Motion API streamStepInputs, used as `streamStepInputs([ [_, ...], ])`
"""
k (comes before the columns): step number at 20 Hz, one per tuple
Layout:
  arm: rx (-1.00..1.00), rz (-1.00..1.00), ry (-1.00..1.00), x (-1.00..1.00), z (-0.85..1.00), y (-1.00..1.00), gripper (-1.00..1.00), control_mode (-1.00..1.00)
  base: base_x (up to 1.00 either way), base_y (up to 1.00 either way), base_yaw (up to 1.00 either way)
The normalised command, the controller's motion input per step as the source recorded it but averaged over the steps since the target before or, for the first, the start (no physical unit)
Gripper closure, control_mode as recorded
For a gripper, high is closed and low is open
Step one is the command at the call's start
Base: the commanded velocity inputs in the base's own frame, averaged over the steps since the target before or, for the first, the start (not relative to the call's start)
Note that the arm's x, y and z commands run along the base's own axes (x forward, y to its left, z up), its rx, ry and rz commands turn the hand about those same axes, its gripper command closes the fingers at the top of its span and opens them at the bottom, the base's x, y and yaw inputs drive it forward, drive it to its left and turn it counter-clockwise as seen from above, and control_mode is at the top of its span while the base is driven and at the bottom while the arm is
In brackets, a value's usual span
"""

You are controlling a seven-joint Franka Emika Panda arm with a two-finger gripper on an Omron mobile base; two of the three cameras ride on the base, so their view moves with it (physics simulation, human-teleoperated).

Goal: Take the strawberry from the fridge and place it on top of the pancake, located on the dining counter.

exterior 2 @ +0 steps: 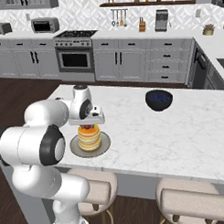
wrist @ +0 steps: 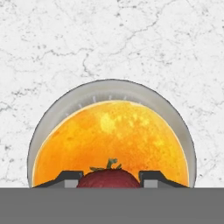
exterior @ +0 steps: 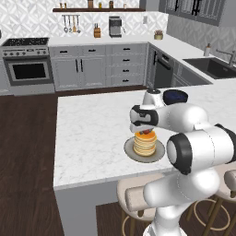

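Plate (wrist: 57, 113) holds pancake (wrist: 109, 135); hand (wrist: 110, 178) grips strawberry (wrist: 109, 179).

No legible text, labels, brands, numbers or signs in any view. The appliances along the back wall are too small and blurred to show any marking; the white marble counter top and the pancake plate show no marking.

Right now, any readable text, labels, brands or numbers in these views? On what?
None readable.
Strawberry, pancake, plate, marble dining counter: no markings.
Black bowl: plain.
Oven, toaster oven, coffee machine: any panel marks too small to read.
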Motion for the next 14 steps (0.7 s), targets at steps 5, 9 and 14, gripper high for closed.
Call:
streamStepInputs([
  [5,0.0,0.0,0.05,0.0,-0.21,0.0,-1.0,-1.0,0.0,0.0,0.0],
  [9,0.0,0.0,0.05,0.0,-0.18,0.0,-1.0,-1.0,0.0,0.0,0.0],
  [14,0.0,0.0,0.02,0.0,-0.1,0.0,-1.0,-1.0,0.0,0.0,0.0],
])
